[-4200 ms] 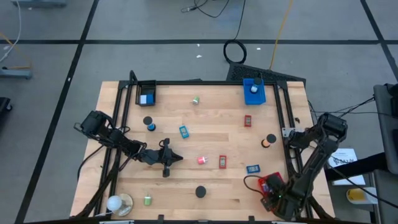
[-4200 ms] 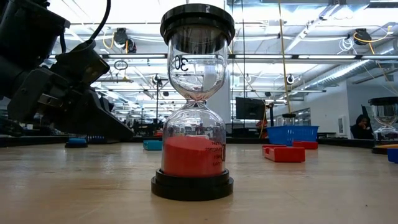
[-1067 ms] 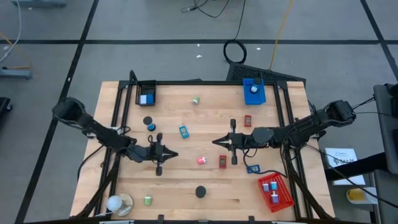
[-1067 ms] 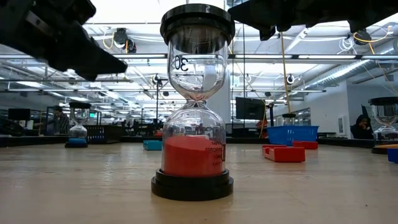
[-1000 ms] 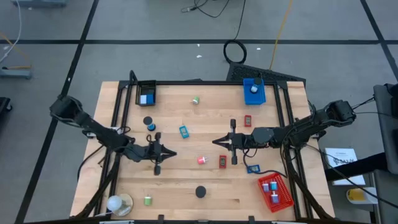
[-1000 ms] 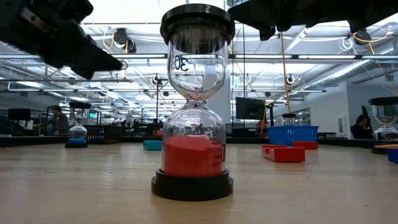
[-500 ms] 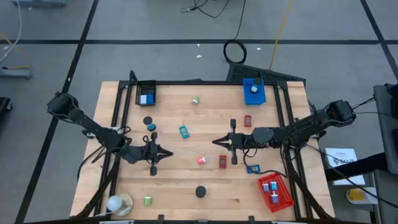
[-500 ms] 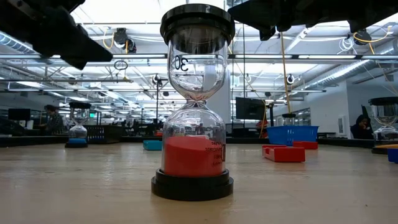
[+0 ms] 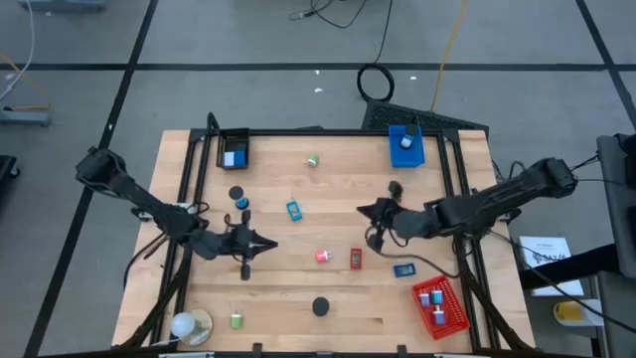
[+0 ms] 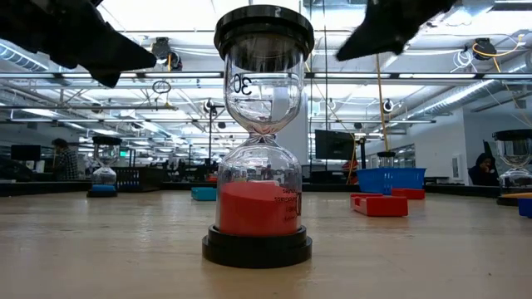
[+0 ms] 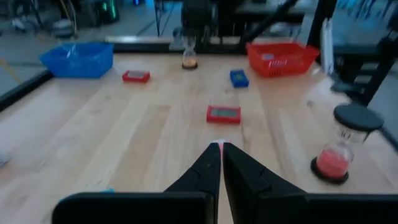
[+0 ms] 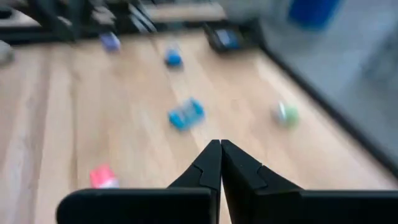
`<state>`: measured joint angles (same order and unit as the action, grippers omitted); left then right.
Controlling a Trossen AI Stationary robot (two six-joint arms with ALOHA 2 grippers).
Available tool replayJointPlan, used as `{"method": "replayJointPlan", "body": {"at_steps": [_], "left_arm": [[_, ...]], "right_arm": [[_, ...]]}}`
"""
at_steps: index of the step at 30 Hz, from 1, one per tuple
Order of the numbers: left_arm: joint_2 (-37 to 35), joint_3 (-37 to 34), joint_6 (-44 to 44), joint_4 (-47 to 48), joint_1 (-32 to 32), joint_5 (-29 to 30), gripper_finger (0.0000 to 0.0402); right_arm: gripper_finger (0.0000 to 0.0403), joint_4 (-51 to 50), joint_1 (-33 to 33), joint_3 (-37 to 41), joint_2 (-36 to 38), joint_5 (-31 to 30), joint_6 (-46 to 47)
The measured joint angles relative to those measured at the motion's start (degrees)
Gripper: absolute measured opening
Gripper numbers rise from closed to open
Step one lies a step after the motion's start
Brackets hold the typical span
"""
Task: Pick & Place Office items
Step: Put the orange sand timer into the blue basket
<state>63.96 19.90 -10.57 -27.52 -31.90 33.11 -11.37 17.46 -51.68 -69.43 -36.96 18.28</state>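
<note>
A wide hall of ceiling lights and pipes lies beyond the pale wooden plank table (image 9: 328,283), where small coloured office items (image 9: 294,210) lie scattered mid-table. A red mesh tray (image 9: 439,304), a blue tray (image 9: 405,146) and a black tray (image 9: 235,150) sit near its edges. The left gripper (image 9: 256,244) and right gripper (image 9: 373,212) hover with fingers closed, empty, above the table, behind a red-sand hourglass (image 10: 259,137).

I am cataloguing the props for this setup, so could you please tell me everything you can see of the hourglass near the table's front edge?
The hourglass stands upright on the wooden table. It has a round black base and black cap with two clear bulbs between them. Red sand fills the lower bulb; the upper bulb looks empty and bears a printed "30". Nothing touches it but the table. From above it shows only as a black disc.
</note>
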Motion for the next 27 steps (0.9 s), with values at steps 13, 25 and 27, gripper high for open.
{"method": "replayJointPlan", "body": {"at_steps": [13, 25, 27], "left_arm": [[13.4, -8.9, 3.8, -27.4, 0.0, -1.5, 0.0026], [20.1, -7.9, 4.2, -31.1, 0.0, -1.5, 0.0026], [20.1, -7.9, 4.2, -31.2, 0.0, -1.5, 0.0026]], "right_arm": [[0.0112, -66.3, 0.8, -10.4, -0.1, 16.3, 51.9], [0.028, -75.9, 0.8, -9.6, 0.7, 18.3, 54.4], [0.029, -74.0, 0.7, -8.0, 0.9, 20.5, 52.8]]}}
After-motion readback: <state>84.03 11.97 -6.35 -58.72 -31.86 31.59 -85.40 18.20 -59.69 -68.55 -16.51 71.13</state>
